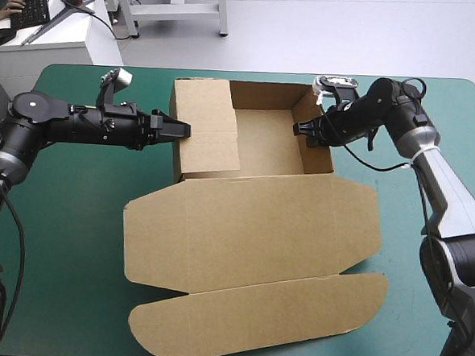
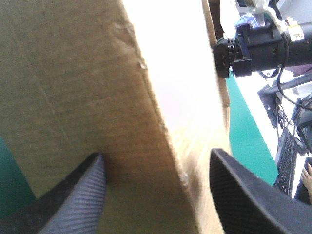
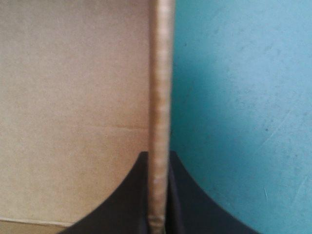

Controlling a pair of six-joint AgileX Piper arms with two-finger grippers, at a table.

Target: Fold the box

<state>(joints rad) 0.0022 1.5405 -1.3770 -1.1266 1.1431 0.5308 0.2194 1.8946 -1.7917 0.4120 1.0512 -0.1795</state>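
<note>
**Left panel sits between the open left gripper's fingers; right wall is pinned**

The box (image 1: 250, 227) lies on the teal-green surface (image 1: 74, 216). Its tray is at the far middle and its lid (image 1: 261, 317) is spread flat toward the near edge. The tray's long axis runs left to right, with one arm at each end.

The right gripper (image 1: 301, 128) is clamped on the right wall (image 1: 314, 154). In its wrist view the black fingers are all but together, with the board's edge (image 3: 160, 73) standing upright between them.

The left gripper (image 1: 180, 131) is at the opposite end. Its fingers (image 2: 73, 204) stand wide apart astride the left panel (image 1: 208, 132), and a corner of brown board (image 2: 73, 97) runs up between them. Neither finger visibly presses on the board, so this reads as straddling rather than a grip.

The panel leans inward over the tray floor and lies directly ahead of the left gripper, so that arm is the nearer one. The next move likely depends on pinching or pushing this panel down into the tray while the right side holds the box in place.
</note>
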